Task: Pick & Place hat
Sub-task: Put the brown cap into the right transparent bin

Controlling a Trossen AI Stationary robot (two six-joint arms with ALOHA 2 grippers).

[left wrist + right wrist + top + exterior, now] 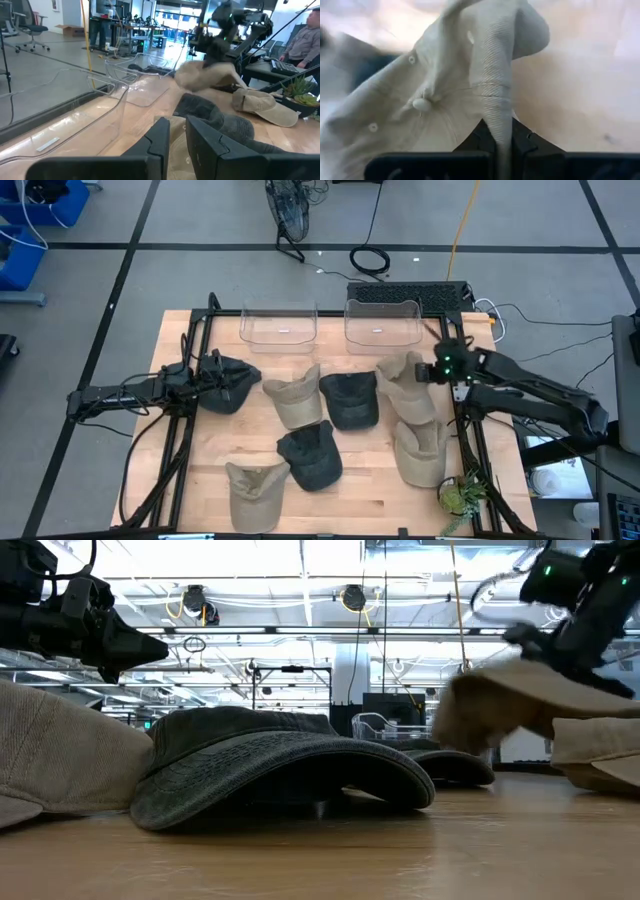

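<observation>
My right gripper (428, 370) is over the table's far right part, shut on a tan hat (403, 383). In the low view the hat (510, 700) hangs below that gripper (560, 645). The right wrist view shows the hat's crown with its top button (421, 104). My left gripper (212, 373) is at the table's left, part open. It is raised in the low view (150, 640) with nothing hanging from it. A dark cap (232, 388) lies on the table beneath it, and another shows ahead of the fingers in the left wrist view (215, 120). My right gripper pinches a raised fold of the tan hat's crown (501, 117) between its two fingers, coming from above and slanting down. The fold runs along the fingers. The hat hangs below them, and in the low view it looks lifted off the table.
Two clear bins (280, 328) (382, 322) stand at the far edge. More hats lie about: tan (295, 402), dark (350, 400), dark (310, 457), tan (255, 492), tan (420, 455). A small plant (460, 495) sits at the near right corner. A person (305, 40) is beyond the table.
</observation>
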